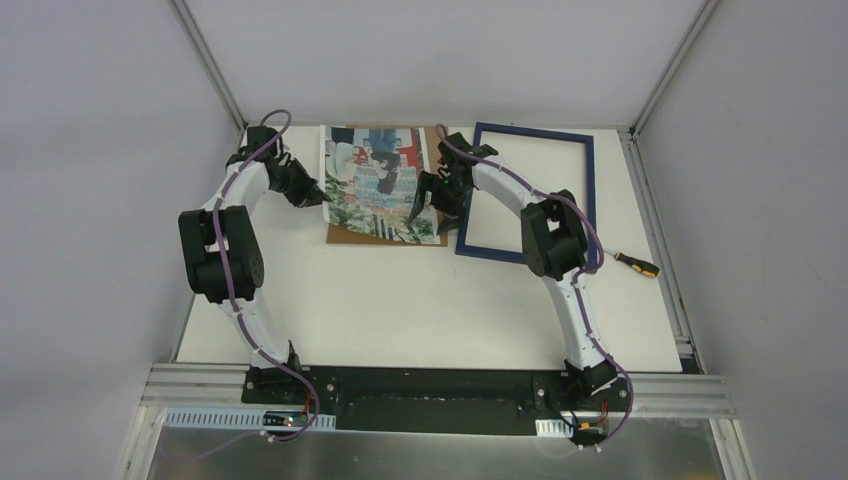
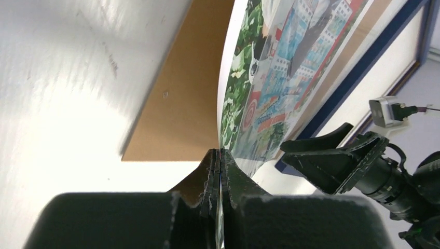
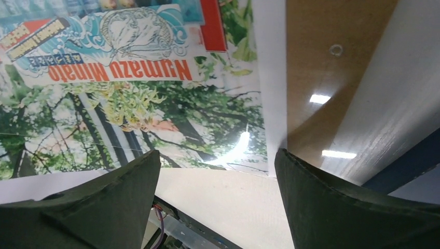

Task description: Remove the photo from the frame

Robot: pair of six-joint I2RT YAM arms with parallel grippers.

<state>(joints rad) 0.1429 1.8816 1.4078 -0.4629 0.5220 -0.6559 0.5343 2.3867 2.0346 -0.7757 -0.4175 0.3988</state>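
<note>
The photo [image 1: 380, 185], a colourful print, lies on the brown backing board [image 1: 345, 237] at the back middle of the table. The dark-blue frame [image 1: 535, 130] lies empty just to its right. My left gripper [image 1: 320, 197] is shut on the photo's left edge and holds that edge lifted off the board; the left wrist view shows the thin sheet [image 2: 270, 88] pinched between the jaws [image 2: 220, 158]. My right gripper [image 1: 428, 212] is open and empty above the photo's right edge [image 3: 129, 104], its fingers [image 3: 311, 192] astride the corner.
A screwdriver [image 1: 637, 263] with a black and orange handle lies on the table right of the frame. White walls enclose the table at the back and sides. The board [image 3: 316, 67] and the frame's blue edge [image 3: 410, 161] show beside the right gripper.
</note>
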